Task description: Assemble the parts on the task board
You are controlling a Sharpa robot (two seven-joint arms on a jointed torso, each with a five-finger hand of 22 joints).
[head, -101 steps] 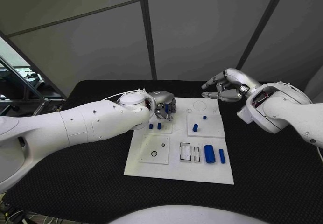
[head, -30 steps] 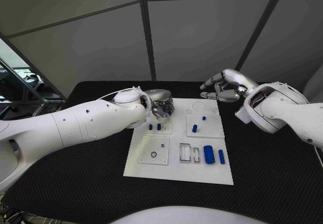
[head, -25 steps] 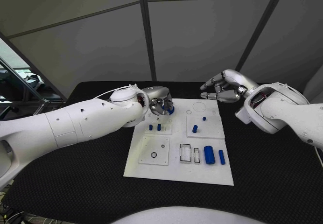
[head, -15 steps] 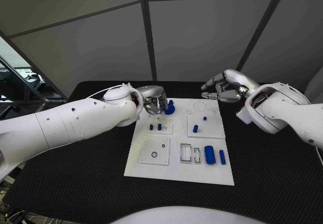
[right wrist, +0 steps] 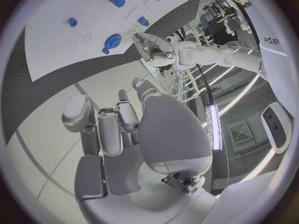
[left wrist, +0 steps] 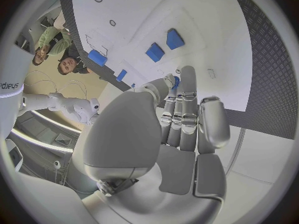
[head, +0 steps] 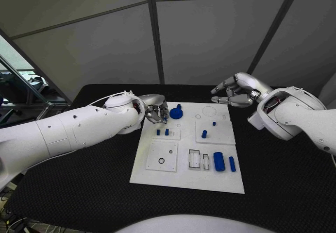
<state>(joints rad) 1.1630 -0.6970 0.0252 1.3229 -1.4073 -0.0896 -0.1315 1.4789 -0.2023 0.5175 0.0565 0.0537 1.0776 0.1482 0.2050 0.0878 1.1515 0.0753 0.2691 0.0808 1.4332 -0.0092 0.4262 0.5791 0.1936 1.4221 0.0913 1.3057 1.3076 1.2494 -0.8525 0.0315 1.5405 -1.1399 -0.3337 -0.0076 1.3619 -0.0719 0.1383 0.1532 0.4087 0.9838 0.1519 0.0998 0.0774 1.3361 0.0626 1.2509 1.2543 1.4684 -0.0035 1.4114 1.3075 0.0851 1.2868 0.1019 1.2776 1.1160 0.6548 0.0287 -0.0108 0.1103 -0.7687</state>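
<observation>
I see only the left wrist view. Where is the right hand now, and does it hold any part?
Observer: The right hand hangs above the black table, past the far right corner of the white task board. It holds nothing.
Operator: Thank you. Is there some part close to my left hand?
Observer: Yes. In the head view a round blue gear-like part stands on the board's far section, just beside the left hand, on the side towards the right hand. I cannot tell whether the fingers touch it.
</observation>
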